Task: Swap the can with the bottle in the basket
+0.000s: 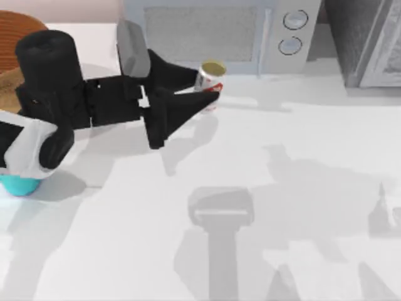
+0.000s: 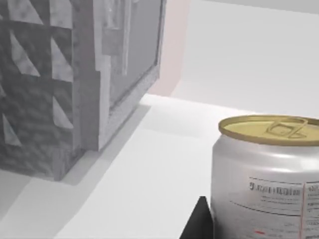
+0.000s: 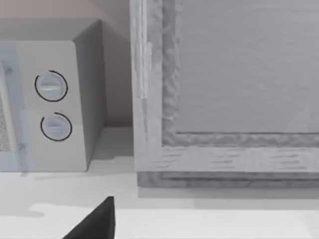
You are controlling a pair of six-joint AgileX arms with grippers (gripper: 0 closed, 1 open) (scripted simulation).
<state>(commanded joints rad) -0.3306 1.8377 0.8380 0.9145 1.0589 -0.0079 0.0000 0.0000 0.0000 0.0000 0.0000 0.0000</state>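
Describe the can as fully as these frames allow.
The can is a small upright cylinder with a white, metallic-looking body, a red label, fine print and a dull gold top with a pull tab. It is seen against the white table before the microwave, between the fingers of the left gripper; contact is unclear.

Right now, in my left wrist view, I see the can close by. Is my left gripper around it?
Observer: Yes. In the top view the left gripper is around the can, one finger on each side; contact is unclear.
Operator: Where is the bottle?
Observer: The bottle is at the table's left edge, partly under the left arm.
Operator: And the basket?
Observer: The basket is in the upper left corner, apart from the can.
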